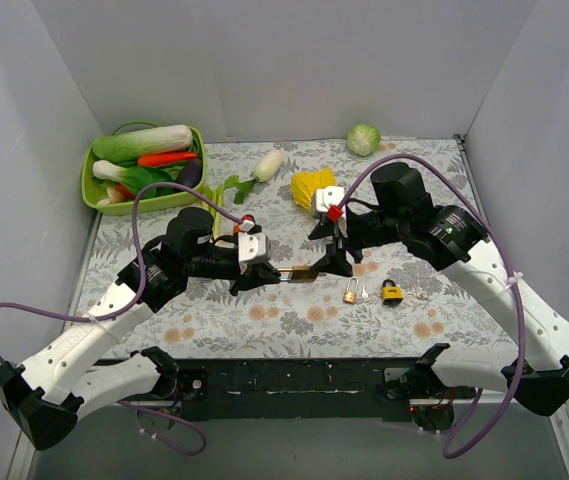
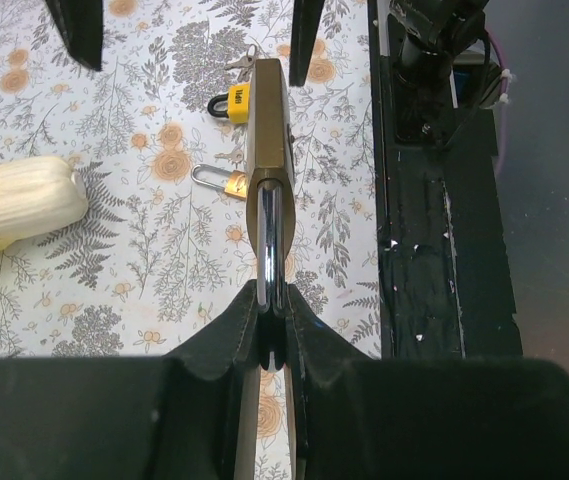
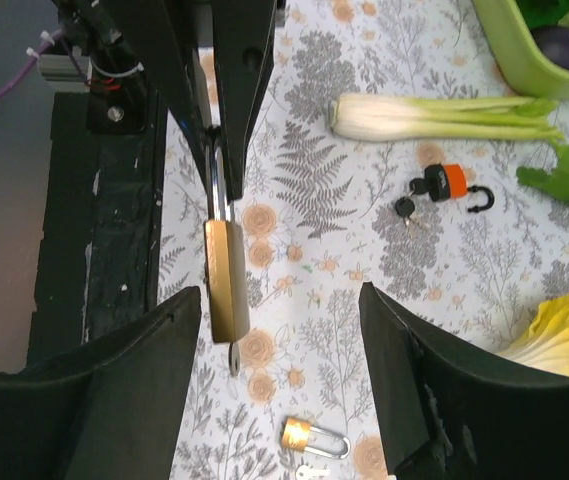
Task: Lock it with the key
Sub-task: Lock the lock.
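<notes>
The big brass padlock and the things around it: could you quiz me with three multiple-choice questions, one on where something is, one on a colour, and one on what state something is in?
1. Where is the big brass padlock?
A. lying flat on the table
B. held by its shackle in the left gripper
C. hooked on the right arm's cable

2. What colour is the basket of vegetables?
A. green
B. red
C. blue

3. How does the right gripper stand?
A. shut on a key
B. shut on a cabbage
C. open, straddling the padlock

Answers: 1 B, the left wrist view shows it pinching the shackle; 2 A, its rim is bright green; 3 C, the right wrist view shows it spread wide.
</notes>
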You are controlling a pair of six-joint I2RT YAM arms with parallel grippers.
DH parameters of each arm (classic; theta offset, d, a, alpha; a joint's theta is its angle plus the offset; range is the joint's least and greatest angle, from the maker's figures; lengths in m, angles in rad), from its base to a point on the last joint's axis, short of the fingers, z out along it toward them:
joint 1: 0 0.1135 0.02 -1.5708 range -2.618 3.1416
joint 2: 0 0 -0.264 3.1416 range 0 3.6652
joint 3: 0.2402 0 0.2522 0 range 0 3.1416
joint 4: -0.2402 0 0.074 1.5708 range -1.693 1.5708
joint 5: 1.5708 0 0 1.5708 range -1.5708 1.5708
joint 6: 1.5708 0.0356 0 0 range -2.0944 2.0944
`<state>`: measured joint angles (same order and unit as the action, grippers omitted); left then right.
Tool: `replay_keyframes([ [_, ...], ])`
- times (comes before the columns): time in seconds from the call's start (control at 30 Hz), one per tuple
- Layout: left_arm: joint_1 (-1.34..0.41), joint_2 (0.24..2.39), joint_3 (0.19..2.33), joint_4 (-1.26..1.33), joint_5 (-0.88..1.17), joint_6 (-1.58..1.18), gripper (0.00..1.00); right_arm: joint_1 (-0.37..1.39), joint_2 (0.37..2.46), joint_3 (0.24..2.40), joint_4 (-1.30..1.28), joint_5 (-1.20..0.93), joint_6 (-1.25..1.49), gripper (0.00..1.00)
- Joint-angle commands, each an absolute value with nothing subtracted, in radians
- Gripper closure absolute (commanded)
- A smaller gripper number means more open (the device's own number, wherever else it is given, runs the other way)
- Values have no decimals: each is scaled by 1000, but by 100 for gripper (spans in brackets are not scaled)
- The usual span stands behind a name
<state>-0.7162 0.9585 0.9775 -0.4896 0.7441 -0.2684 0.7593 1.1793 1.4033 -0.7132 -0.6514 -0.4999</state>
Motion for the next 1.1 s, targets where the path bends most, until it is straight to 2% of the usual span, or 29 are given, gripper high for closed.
replay_keyframes([
  [0.0, -712, 928, 1035, -443, 790, -235, 100, 739, 1170, 1460, -886, -643, -571, 30],
  [0.13, -709, 927, 1032, -445, 790, -233, 100, 735, 1157, 1430, -945, -637, -580, 36],
  [0.37, -704, 930, 1029, -416, 811, -252, 100, 735, 1104, 1336, -890, -611, -571, 52],
  [0.63, -704, 939, 1046, -405, 819, -279, 100, 735, 1135, 1324, -838, -620, -566, 65],
  [0.77, -704, 939, 1045, -402, 819, -281, 100, 736, 1146, 1330, -828, -615, -571, 74],
  [0.97, -704, 940, 1040, -388, 811, -296, 100, 747, 1149, 1330, -859, -609, -612, 83],
  [1.07, -704, 943, 1042, -387, 808, -296, 100, 750, 1150, 1331, -876, -601, -632, 83],
])
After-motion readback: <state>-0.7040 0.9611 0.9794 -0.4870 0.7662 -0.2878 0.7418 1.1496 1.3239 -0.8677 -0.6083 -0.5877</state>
